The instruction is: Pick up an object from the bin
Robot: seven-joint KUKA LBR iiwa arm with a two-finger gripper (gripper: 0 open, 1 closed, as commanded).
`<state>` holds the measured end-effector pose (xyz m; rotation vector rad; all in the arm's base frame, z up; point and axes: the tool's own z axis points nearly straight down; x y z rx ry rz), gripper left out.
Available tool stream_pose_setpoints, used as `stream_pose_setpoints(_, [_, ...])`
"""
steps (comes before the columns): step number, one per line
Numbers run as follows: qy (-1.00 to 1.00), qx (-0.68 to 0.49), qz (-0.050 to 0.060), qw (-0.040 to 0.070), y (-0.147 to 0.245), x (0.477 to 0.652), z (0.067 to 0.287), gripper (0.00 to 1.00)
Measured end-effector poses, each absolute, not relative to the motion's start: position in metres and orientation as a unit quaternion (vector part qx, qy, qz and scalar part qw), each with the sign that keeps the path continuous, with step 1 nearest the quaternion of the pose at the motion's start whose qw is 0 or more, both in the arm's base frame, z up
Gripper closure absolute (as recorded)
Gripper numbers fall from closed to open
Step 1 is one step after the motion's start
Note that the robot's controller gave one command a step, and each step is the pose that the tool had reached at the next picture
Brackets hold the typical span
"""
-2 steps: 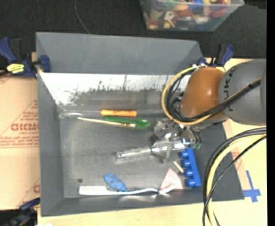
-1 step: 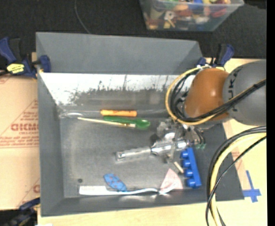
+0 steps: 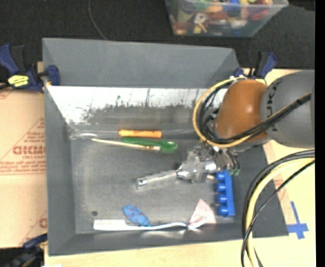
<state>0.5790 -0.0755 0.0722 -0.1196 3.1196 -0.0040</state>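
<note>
My gripper (image 3: 209, 161) hangs low at the right side of the bin, just under the arm's orange cover. It is directly over the right end of a clear, silvery elongated object (image 3: 165, 177) that lies slanted across the middle of the bin floor. A blue studded brick (image 3: 224, 193) lies just below and right of the gripper, against the right wall. I cannot make out whether anything is gripped.
An orange marker (image 3: 140, 133) and a green-handled stick (image 3: 146, 144) lie near the back wall. Along the front wall are a pink triangular piece (image 3: 202, 212), a blue scrap (image 3: 135, 215) and a white strip (image 3: 118, 225).
</note>
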Motion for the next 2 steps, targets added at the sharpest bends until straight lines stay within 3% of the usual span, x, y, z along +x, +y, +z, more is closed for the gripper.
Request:
stream_pose_setpoints(1, [0.999,-0.038,-0.001,0.01,-0.076,0.579,0.072,1.0])
stream_pose_setpoints(2, [0.999,-0.038,-0.001,0.005,-0.076,0.576,0.114,1.0])
